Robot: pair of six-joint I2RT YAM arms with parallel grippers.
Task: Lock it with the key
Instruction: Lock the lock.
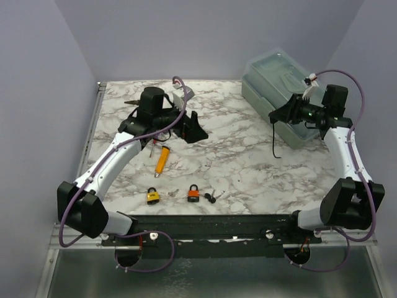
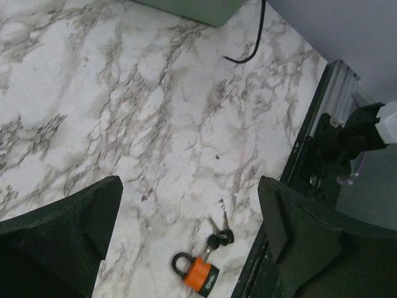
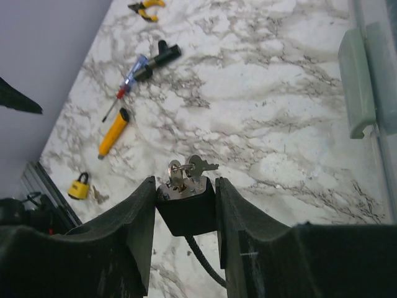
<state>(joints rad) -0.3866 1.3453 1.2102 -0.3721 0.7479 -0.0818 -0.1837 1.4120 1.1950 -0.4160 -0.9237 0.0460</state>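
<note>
Right jaws were clenched on the lock [image 3: 185, 208], held above the surface [image 1: 248, 167] at 2 o'clock, key [image 3: 178, 174] seated in it. Left jaws stood released at 10 o'clock. Risk: turning the key could twist the lock out of grip.

No legible text, number, brand or sign in any view.
- orange padlock [image 2: 197, 272], near edge: dark patch on body face, too small to read
- yellow padlock [image 1: 152, 197], left of orange one: face too small to read
- black padlock [image 3: 186, 208], right side: nothing readable on top face; keys [image 3: 187, 167] in it, any stamp too blurred to read
- translucent box [image 1: 279, 69], far right: no readable marking
</note>
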